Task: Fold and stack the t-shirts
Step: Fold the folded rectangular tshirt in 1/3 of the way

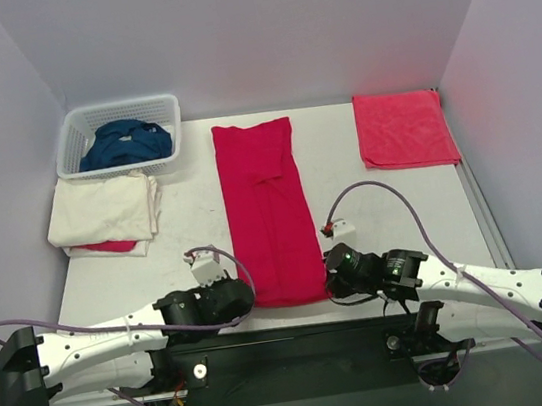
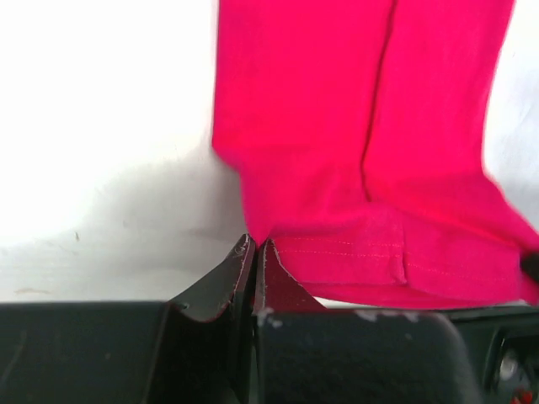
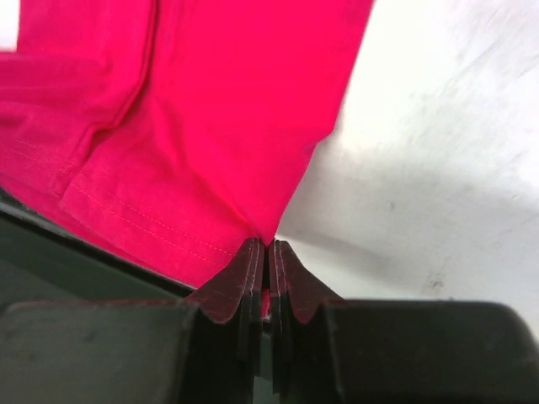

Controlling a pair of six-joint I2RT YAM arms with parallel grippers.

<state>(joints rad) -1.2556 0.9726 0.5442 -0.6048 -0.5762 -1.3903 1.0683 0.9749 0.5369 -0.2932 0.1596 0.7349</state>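
Observation:
The crimson red t-shirt [image 1: 268, 214] lies folded lengthways as a long strip down the middle of the table. My left gripper [image 1: 245, 298] is shut on its near left hem corner, which the left wrist view [image 2: 254, 244] shows pinched under the red fabric [image 2: 362, 126]. My right gripper [image 1: 328, 280] is shut on the near right hem corner; in the right wrist view [image 3: 267, 244] the fabric [image 3: 194, 109] runs into the closed jaws. The cream-white t-shirt [image 1: 100, 209] lies folded at the left. The dark blue t-shirt [image 1: 126, 142] sits crumpled in the basket.
The white lattice basket [image 1: 116, 107] stands at the back left. A folded pink-red cloth [image 1: 402, 129] lies at the back right. A red fabric edge [image 1: 111, 247] shows under the cream shirt. The table's dark near edge [image 1: 291, 347] runs just in front of both grippers.

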